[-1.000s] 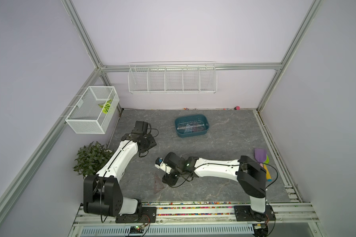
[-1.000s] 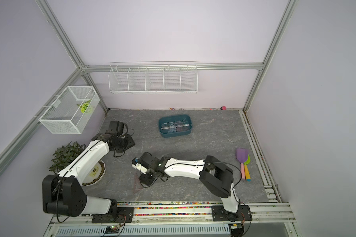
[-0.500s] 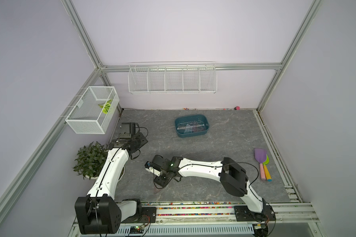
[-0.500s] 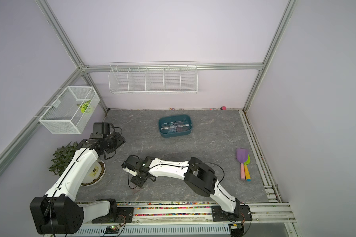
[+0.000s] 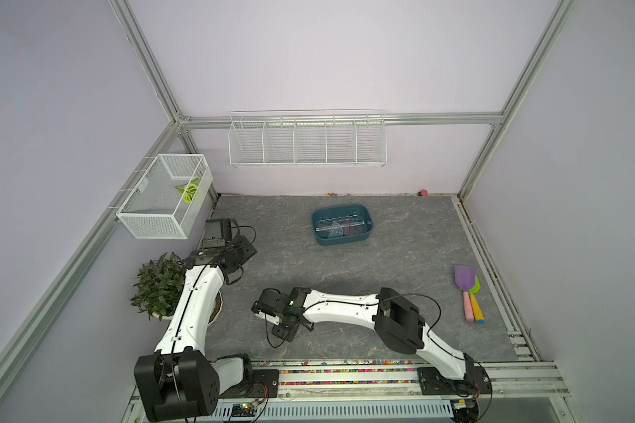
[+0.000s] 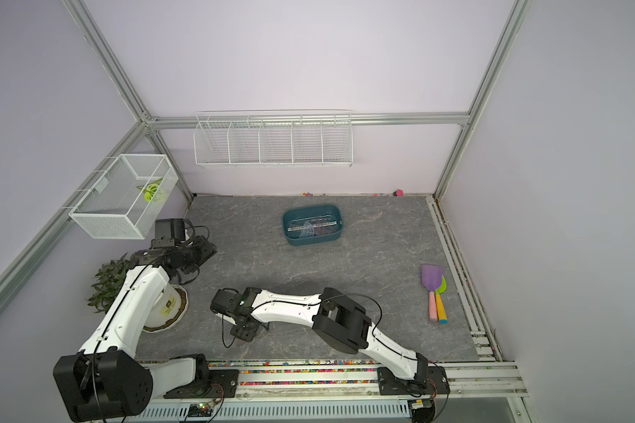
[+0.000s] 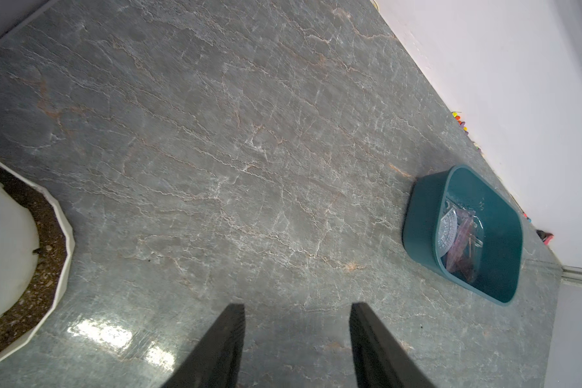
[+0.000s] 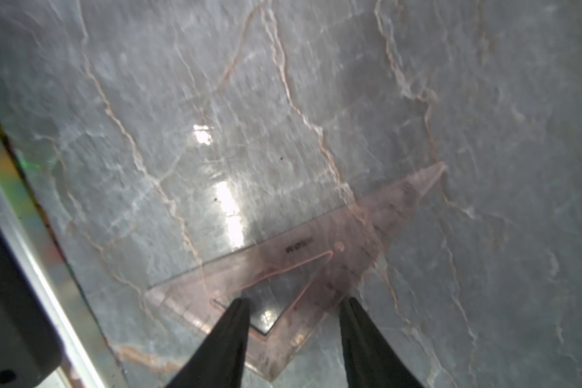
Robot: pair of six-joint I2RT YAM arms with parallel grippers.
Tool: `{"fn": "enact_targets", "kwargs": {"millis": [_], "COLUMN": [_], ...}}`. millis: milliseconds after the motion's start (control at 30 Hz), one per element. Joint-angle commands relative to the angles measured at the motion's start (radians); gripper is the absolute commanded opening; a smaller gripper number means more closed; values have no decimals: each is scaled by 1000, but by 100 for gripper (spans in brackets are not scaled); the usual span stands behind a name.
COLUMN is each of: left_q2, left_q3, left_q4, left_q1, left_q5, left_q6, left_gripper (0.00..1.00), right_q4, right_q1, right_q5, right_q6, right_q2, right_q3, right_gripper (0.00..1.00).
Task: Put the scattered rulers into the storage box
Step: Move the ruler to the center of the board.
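Observation:
A brownish-purple transparent triangle ruler lies flat on the grey stone-look floor near the front rail. My right gripper hovers low over one corner of it, jaws open, one finger over the cut-out and one at the outer edge. Both top views show that gripper pointing down at the front middle, hiding the triangle. The dark teal storage box stands at the back middle with rulers inside. My left gripper is open and empty at the left.
A potted plant in a white pot stands by the left arm. White wire baskets hang on the walls. Pastel toy shovels lie at the right edge. A rail with coloured beads runs along the front.
The left arm drew back toward the left wall. The right arm shifted left and toward the front, settling over the triangle, and its jaws narrowed a little.

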Motion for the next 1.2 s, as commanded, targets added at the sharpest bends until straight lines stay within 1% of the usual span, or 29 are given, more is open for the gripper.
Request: {"fn": "enact_targets", "kwargs": {"millis": [0, 100, 200, 267, 467, 533, 667, 733, 867, 967, 1067, 1100, 1167], "left_q2": [-4, 0, 5, 11, 33, 37, 51, 67, 123, 187, 250, 263, 288], "left_q3": [27, 25, 20, 18, -5, -22, -52, -61, -87, -108, -123, -126, -133], "left_q4": [8, 11, 17, 20, 49, 71, 110, 126, 170, 199, 213, 212, 211], "left_q1": [7, 7, 7, 7, 7, 7, -9, -45, -175, -272, -344, -362, -401], "left_q5": [20, 28, 41, 57, 136, 167, 221, 224, 220, 230, 272, 277, 282], "left_q6": [22, 22, 21, 17, 30, 33, 23, 19, -16, -27, -22, -21, -18], "left_gripper": [56, 56, 56, 56, 55, 55, 55, 56, 56, 56, 56, 55, 56], "right_q4": [-52, -44, -14, 13, 76, 85, 115, 148, 192, 228, 279, 307, 400], "right_q1": [0, -3, -22, -46, -125, -150, -234, -278, -341, -367, -389, -401, -449], "right_q5": [78, 127, 139, 136, 139, 159, 192, 195, 205, 163, 67, 17, -125], "right_q6": [-3, 13, 39, 68, 149, 178, 243, 271, 318, 353, 377, 386, 419], "right_q2": [13, 2, -29, -52, -101, -114, -176, -224, -308, -341, -378, -392, -430], "right_q3": [-2, -29, -85, -128, -258, -297, -416, -490, -594, -632, -670, -690, -759], "right_gripper": [42, 34, 26, 23, 22, 23, 22, 22, 23, 25, 25, 25, 26]}}
